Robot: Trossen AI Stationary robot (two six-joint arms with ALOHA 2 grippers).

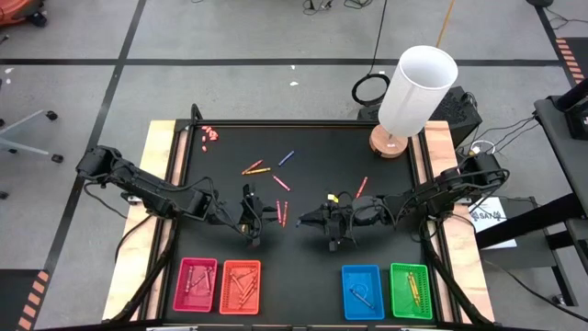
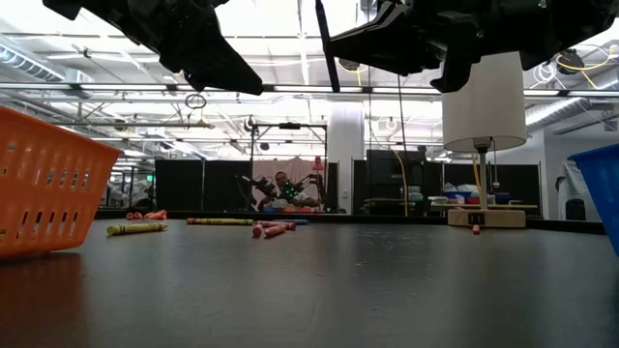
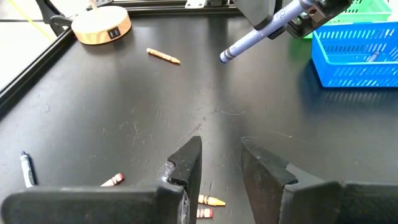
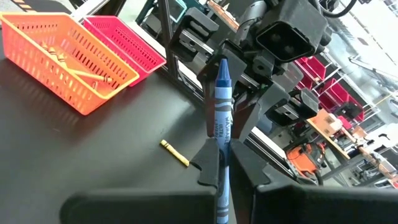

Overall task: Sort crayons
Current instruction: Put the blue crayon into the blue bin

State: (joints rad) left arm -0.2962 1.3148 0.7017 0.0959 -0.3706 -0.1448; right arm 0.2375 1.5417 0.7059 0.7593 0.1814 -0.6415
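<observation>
Holding a blue crayon (image 4: 222, 118) upright between closed fingers, the right hand (image 1: 323, 221) hangs above the mid-counter. Left hand (image 1: 251, 221): fingers (image 3: 186, 163) parted with nothing between them, raised over the black counter (image 1: 312, 147) just beside a pair of red crayons (image 1: 281, 212). Loose stock remaining on the counter: an orange and yellow pair (image 1: 254, 169), a blue crayon (image 1: 287, 158), a pink one (image 1: 281, 182), a red one (image 1: 361, 187) near the right arm, and a yellow one under the left arm. Small pink-red bits (image 1: 210, 134) lie in the far left corner, apart from the stock. Containers, along the near edge: pink tray (image 1: 196, 284) with a few sticks of like colour; orange tray (image 1: 240, 286) with several orange sticks; blue tray (image 1: 362, 291) with what appears to be one or two crayons; green tray (image 1: 411, 291) with a few yellow sticks. Risks, as judged: the grip takes the blue crayon low on its length, so a quick swing toward the blue tray could pivot it out of the fingers; the two hands sit near each other, so any crossing move invites a knock; a release made high above the basket wall could bounce the crayon out. A white lamp (image 1: 413, 92) stands at the far right corner, clear of the work.
</observation>
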